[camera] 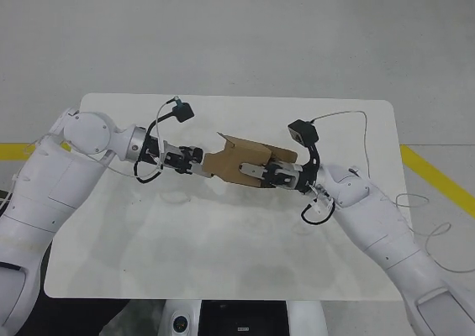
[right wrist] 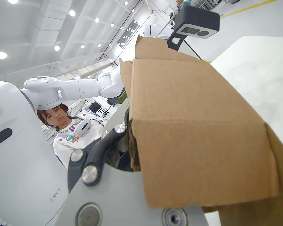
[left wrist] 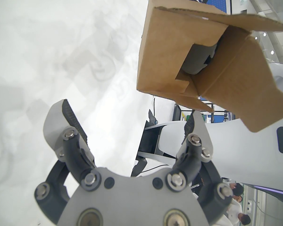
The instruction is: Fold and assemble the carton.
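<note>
Left tool (left wrist: pixel 129 108) sat closest, released, both fingers (left wrist: pixel 73 118) spread wide with nothing between them, just short of the carton (left wrist: pixel 160 48) and not touching it. Right tool (camera: pixel 262 174) looked clenched on the carton's far wall, one finger outside and a dark grey part (left wrist: pixel 200 57) inside that was probably its other finger. The carton was held between the two arms over the middle of the white counter (camera: pixel 220 252); its bottom was well clear of the surface. The end toward the left tool was open, with the long flap (left wrist: pixel 250 22) sticking out and a short flap (left wrist: pixel 191 99) hanging near the left fingertip, one notched flap already folded partly across the opening. Contents: nothing seen inside apart from that grey part. Risks, as I judge them: the hold was one-sided on thin cardboard, so a push from the left tool on a flap could twist the carton out of the grip or crease the wall. The short flap could snag on the open fingertip and bend the wrong way. If the end was closed with the right finger inside, that finger could be trapped or tear the seam. Flaps folded in the wrong order would not lock.
</note>
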